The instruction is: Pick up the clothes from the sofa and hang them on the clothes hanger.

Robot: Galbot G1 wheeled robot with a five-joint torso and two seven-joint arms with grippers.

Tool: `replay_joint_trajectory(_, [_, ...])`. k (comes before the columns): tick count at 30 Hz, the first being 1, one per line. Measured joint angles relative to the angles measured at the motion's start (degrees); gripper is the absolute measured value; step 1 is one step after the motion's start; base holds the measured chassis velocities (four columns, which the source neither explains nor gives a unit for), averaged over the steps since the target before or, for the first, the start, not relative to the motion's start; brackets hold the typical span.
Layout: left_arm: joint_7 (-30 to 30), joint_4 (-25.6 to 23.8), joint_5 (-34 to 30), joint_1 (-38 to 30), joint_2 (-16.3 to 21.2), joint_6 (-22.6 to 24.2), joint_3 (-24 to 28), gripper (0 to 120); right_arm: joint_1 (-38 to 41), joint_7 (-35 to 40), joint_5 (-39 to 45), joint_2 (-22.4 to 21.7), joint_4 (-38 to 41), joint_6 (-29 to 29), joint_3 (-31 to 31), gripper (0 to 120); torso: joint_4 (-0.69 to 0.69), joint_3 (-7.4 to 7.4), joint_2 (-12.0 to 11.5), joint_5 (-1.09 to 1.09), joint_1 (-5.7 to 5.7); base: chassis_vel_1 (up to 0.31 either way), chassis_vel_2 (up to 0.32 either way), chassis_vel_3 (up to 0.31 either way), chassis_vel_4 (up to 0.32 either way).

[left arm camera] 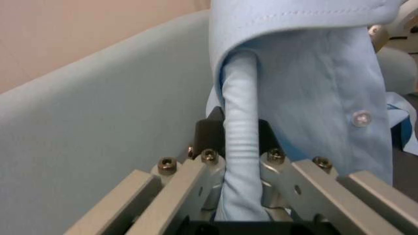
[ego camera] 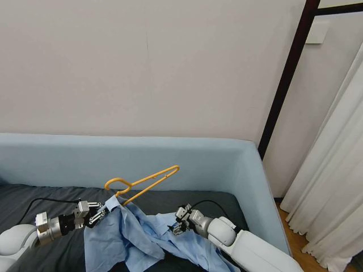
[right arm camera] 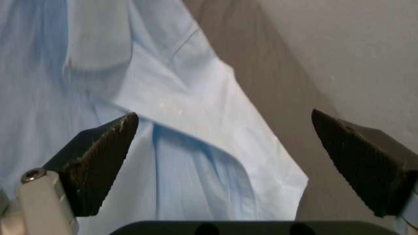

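Note:
A light blue shirt (ego camera: 142, 238) lies crumpled on the dark seat of the sofa (ego camera: 187, 164). An orange hanger (ego camera: 144, 184) sticks up from the shirt's collar end, leaning toward the backrest. My left gripper (ego camera: 104, 213) is shut on the shirt's collar; the left wrist view has a rolled fold of blue cloth (left arm camera: 243, 147) pinched between the jaws. My right gripper (ego camera: 177, 226) hovers over the shirt's middle, open, its dark fingertips (right arm camera: 98, 156) spread wide above the fabric (right arm camera: 163, 122) with nothing between them.
The sofa's pale blue backrest and right armrest (ego camera: 255, 181) wall in the seat. A black cable (ego camera: 45, 201) trails over the dark cushion at the left. A dark pole (ego camera: 286, 73) and a white curtain (ego camera: 334, 181) stand to the right of the sofa.

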Motion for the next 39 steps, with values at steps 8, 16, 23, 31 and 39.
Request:
replay_joint_trajectory(8, [-0.1,0.4,-0.9,-0.4,-0.1,0.0,0.1,1,0.4,-1.4,-7.9,4.3,-8.7,4.9,2.1,99,0.00,-0.01,0.0,0.01,0.00,0.000,0.000,0.000,0.000])
replay_joint_trajectory(16, [-0.2,0.5,-1.1,-0.7,-0.1,-0.1,0.4,1,0.1,1.8,-11.7,8.2,-13.0,9.1,2.8,77,0.02,-0.01,0.0,0.01,0.00,0.000,0.000,0.000,0.000])
replay_joint_trajectory(23, [-0.2,1.0,-1.1,-1.0,-0.3,-0.5,0.6,1,-0.1,0.7,-10.1,7.7,-12.8,11.2,2.8,53,0.00,0.00,0.0,0.01,0.00,0.000,0.000,0.000,0.000])
replay_joint_trajectory(31, [-0.9,1.8,-1.1,-1.9,-0.5,-1.0,1.5,1,-0.1,-3.2,-8.0,7.4,-12.8,14.2,3.0,22,0.01,-0.01,0.0,0.01,0.00,0.000,0.000,0.000,0.000])
replay_joint_trajectory(39, [-1.1,2.7,-1.2,-2.3,-0.5,-1.6,1.7,1,0.0,-5.1,-6.1,5.4,-11.8,15.9,3.2,0,0.01,-0.01,0.0,0.02,0.00,0.000,0.000,0.000,0.000])
